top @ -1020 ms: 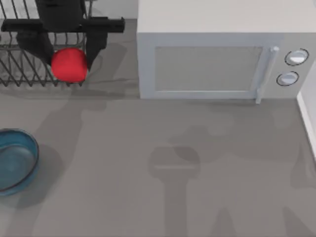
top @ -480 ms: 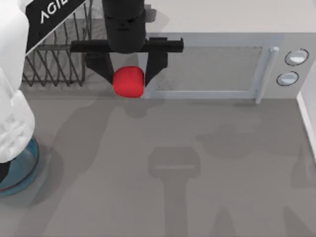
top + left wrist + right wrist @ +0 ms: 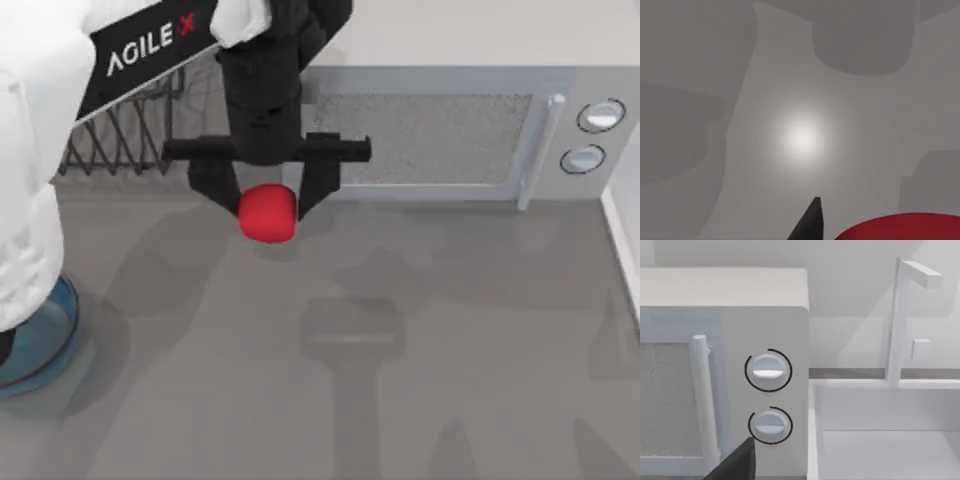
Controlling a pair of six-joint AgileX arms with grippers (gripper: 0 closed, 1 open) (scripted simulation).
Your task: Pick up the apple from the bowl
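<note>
The bright-red apple (image 3: 267, 213) hangs in the air above the grey table, just in front of the microwave's left end. My left gripper (image 3: 266, 205) is shut on the apple, one black finger on each side. In the left wrist view the apple (image 3: 905, 227) shows as a red curve beside one fingertip (image 3: 810, 222) over bare table. The teal-blue bowl (image 3: 55, 330) sits at the table's left edge, half covered by my left arm, well apart from the apple. One dark finger (image 3: 737, 462) of my right gripper shows in the right wrist view facing the microwave's knobs.
A white microwave (image 3: 560, 130) stands along the back, its two knobs (image 3: 768, 371) at the right end. A black wire dish rack (image 3: 120, 140) stands at the back left. A white sink basin (image 3: 885, 440) with a faucet lies right of the microwave.
My left arm carried the apple from over the dish rack to the right and then toward the table's front. The grip on the apple stayed shut.
</note>
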